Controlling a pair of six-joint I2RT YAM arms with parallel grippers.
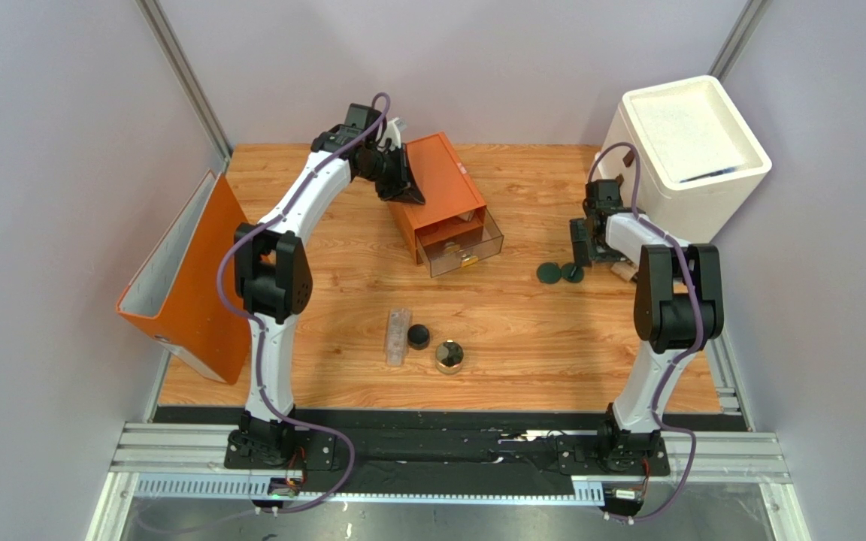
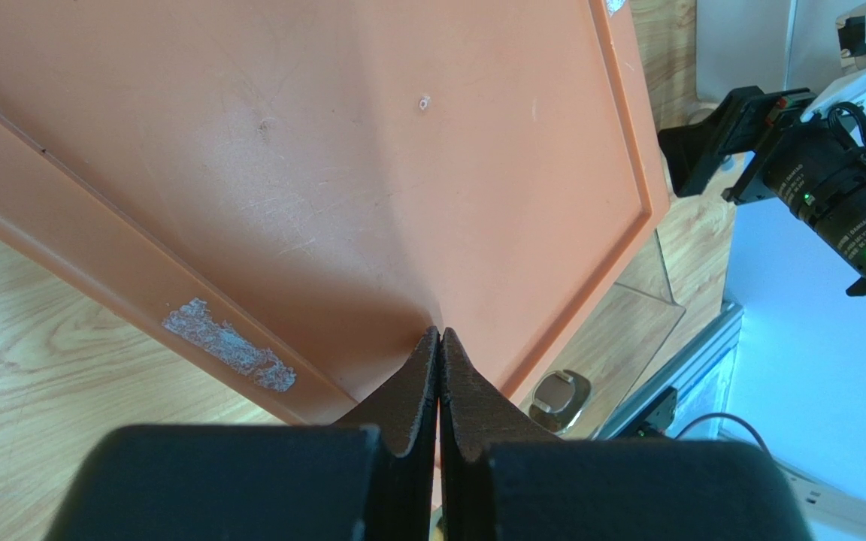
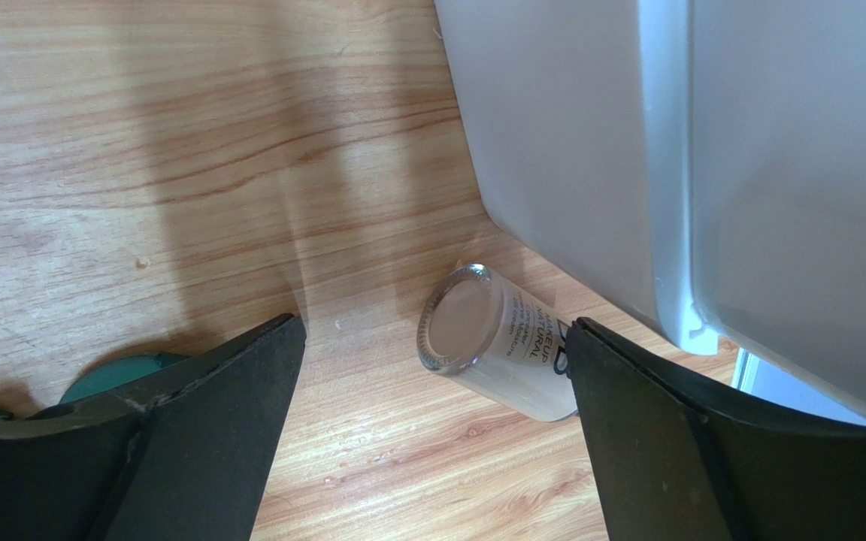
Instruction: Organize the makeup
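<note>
My left gripper is shut, empty, with its tips pressed on the lid of the orange two-drawer box. The box's clear drawer stands pulled out with a gold-toned piece inside. My right gripper is open low over the table, straddling the tan tube, which lies flat close to the right finger. Two dark-green discs lie just left of it. A clear tube, black pot and gold-rimmed jar sit mid-table.
The big white cabinet stands at the back right, right against the tan tube. A big open-topped orange box with a whitish inside stands at the table's left edge. Walls close in three sides.
</note>
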